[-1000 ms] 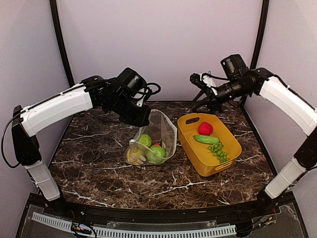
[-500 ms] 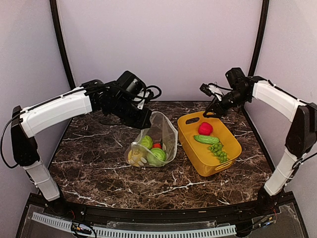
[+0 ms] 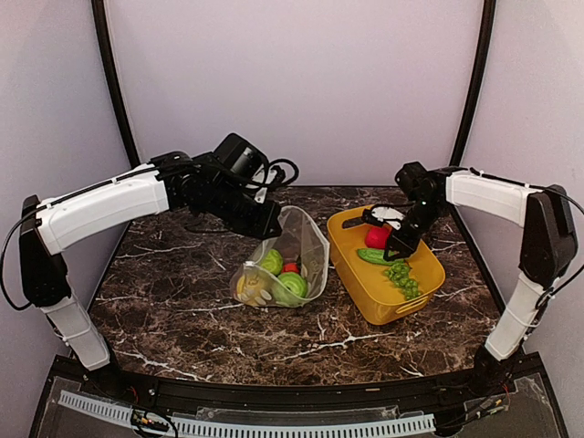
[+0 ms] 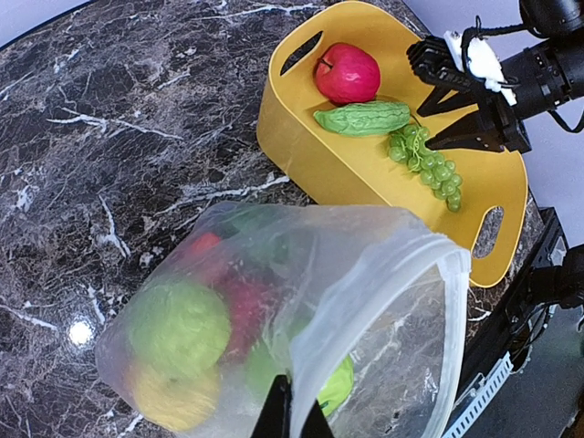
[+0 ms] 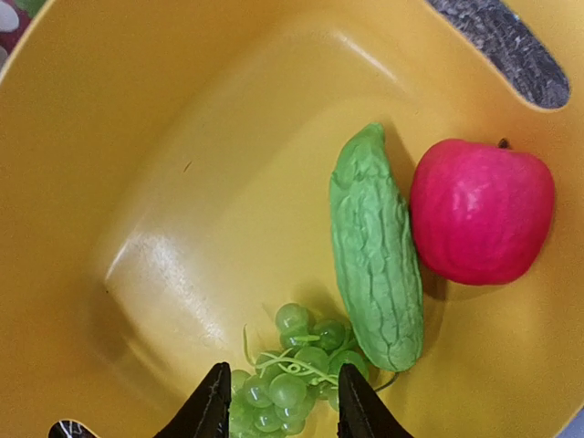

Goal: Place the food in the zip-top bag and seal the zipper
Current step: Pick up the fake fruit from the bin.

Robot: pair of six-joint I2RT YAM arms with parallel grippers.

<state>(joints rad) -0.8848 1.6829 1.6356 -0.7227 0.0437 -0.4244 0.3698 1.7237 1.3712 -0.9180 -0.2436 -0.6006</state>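
Top view: the zip-top bag (image 3: 308,239), with some food pieces (image 3: 290,283) inside, stands mid-worktop (image 3: 182,301) beside the yellow basket (image 3: 365,290).
Left wrist: the left pincer (image 4: 294,412) pinches the bag's rim.
Right wrist: the right pincer (image 5: 281,394) is spread astride the grapes (image 5: 294,319), beside the cucumber (image 5: 374,255) and red apple (image 5: 479,210).

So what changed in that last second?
The right arm swung down from high at the back into the basket. The right hand now hangs open just over the grapes, holding nothing. The left hand still pinches the rim of the bag, keeping it open. The apple, cucumber and grapes lie in the basket as before.
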